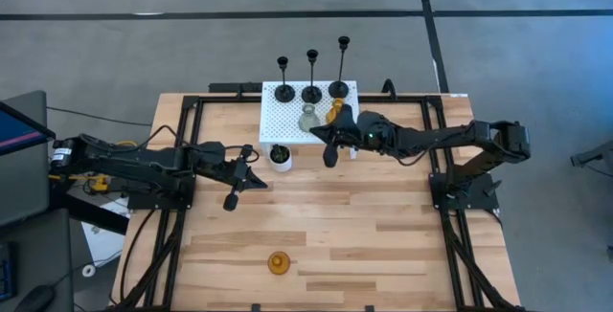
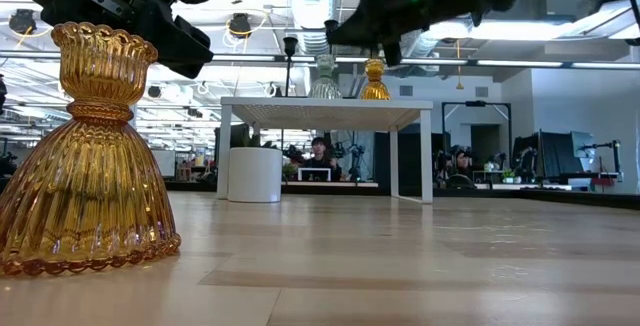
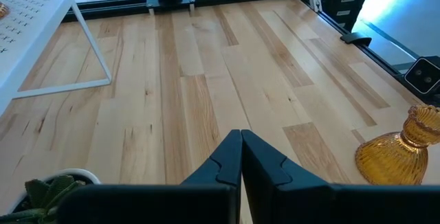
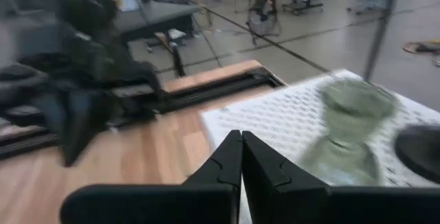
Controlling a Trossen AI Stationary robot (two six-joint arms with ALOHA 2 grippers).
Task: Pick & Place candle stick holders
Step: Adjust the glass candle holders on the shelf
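Three black holders [image 1: 312,90] with thin stems stand in a row at the far edge of a white perforated stand [image 1: 278,121]. A clear glass holder [image 1: 307,118] and an amber one [image 1: 335,113] stand on it nearer; both also show in the low view, the clear glass holder [image 2: 325,78] and the amber one [image 2: 375,81]. A second amber holder [image 1: 279,263] stands on the table near the front edge, large in the low view [image 2: 85,156]. My right gripper [image 1: 330,157] is shut and empty over the stand's near edge, next to the clear holder [image 4: 350,124]. My left gripper [image 1: 261,180] is shut and empty above the table's left half.
A small white pot with a green plant [image 1: 280,156] stands on the table between the two grippers, just in front of the stand. The black frame rails [image 1: 177,159] run along the table's sides. Bare wood lies between the pot and the front amber holder.
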